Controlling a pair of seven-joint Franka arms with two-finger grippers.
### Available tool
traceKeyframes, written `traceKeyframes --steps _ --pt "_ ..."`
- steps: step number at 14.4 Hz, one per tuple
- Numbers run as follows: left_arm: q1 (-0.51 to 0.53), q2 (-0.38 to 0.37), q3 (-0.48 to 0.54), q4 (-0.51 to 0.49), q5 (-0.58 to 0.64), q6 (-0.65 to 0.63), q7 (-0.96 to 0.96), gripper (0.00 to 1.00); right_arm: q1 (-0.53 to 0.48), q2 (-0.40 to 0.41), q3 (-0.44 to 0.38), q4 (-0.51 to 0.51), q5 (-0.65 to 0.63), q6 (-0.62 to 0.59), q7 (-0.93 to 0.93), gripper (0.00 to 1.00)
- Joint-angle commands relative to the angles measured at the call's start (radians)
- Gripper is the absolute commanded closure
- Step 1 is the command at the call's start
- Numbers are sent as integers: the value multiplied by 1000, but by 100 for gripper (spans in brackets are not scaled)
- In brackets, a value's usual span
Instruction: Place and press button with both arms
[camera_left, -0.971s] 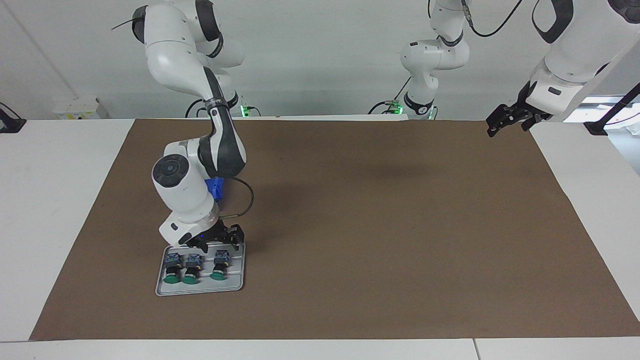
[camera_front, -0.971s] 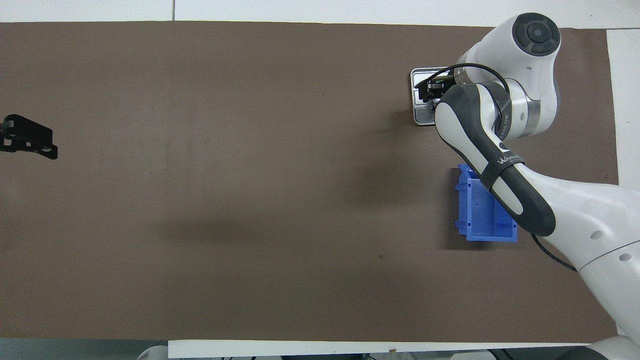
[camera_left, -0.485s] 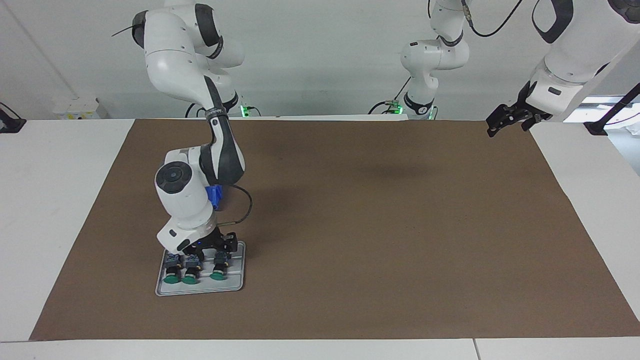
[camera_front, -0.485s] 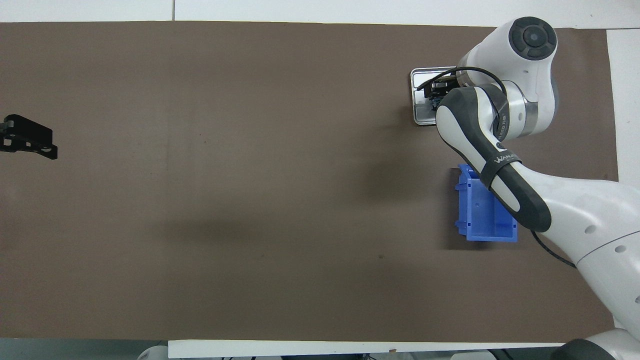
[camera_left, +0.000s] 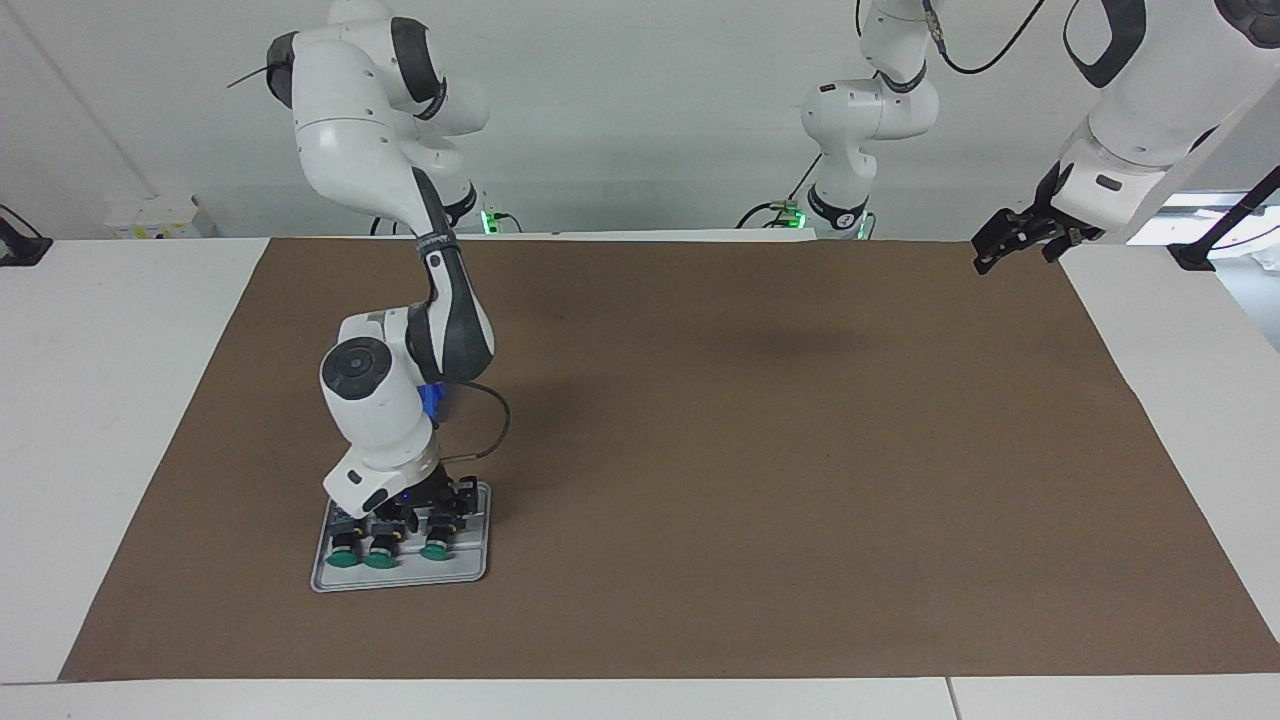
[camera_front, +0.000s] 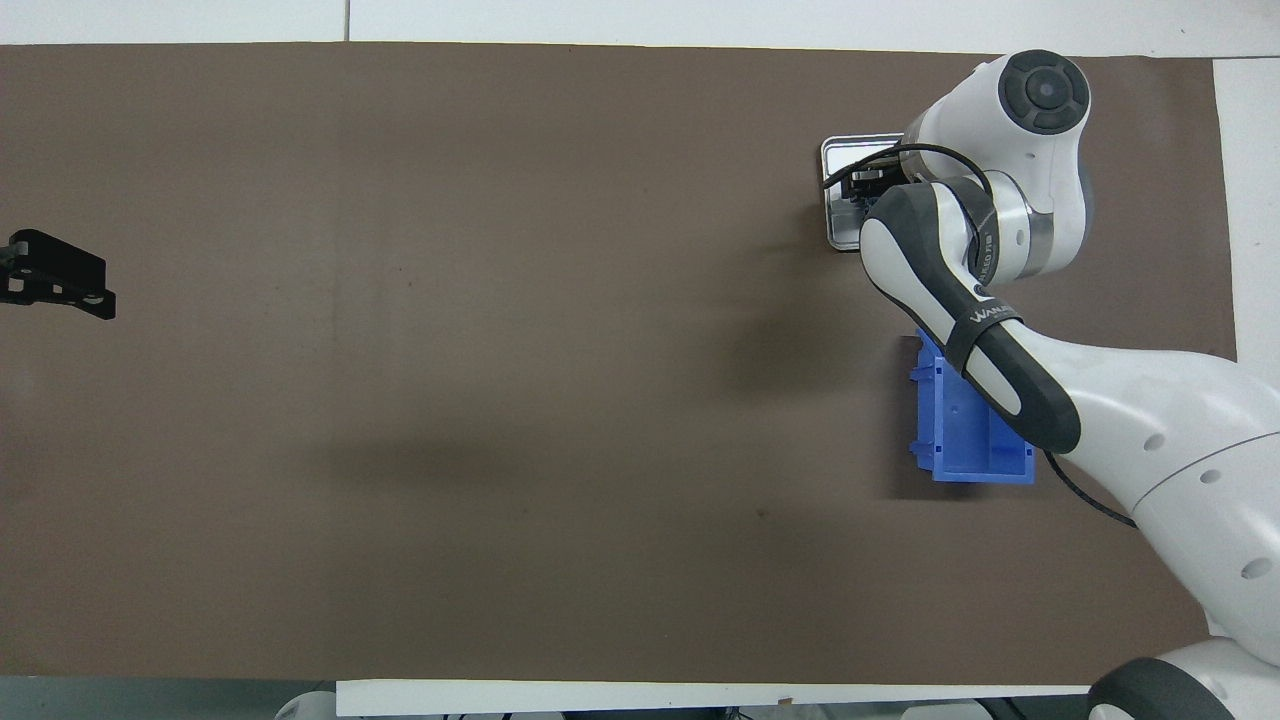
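Three green-capped buttons lie side by side on a small grey tray (camera_left: 470, 572), caps pointing away from the robots: one (camera_left: 346, 556) at the tray's edge, one (camera_left: 380, 556) beside it, one (camera_left: 436, 546) set apart. My right gripper (camera_left: 428, 508) is down on the tray at the buttons' block-base ends; which button it is on I cannot tell. In the overhead view the right arm hides most of the tray (camera_front: 836, 160) and the buttons; only part of the right gripper (camera_front: 864, 186) shows. My left gripper (camera_left: 1012, 242) waits in the air over the mat's corner at the left arm's end (camera_front: 58, 280).
A blue open bin (camera_front: 962, 432) stands on the brown mat (camera_left: 760, 450), nearer to the robots than the tray, partly under the right arm's forearm. White table surface (camera_left: 110, 400) borders the mat.
My right arm has lowered and shifted its gripper down onto the tray at the buttons' base ends. The buttons, the tray and my left arm have not moved.
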Motion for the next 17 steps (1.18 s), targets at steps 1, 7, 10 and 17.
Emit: traceKeyframes --steps 1,7,10,17 --pt "-3 -21 4 -22 8 -6 3 0 -9 -4 9 -28 -4 26 7 51" --pt "-6 -21 4 -22 8 -6 3 0 5 -24 9 107 1 -221 19 100" --pt "-5 -21 4 -22 8 -4 4 0 9 -136 15 82 10 -347 60 100" --pt "3 -22 4 -22 8 -7 6 0 214 -326 27 -16 125 -548 667 100"
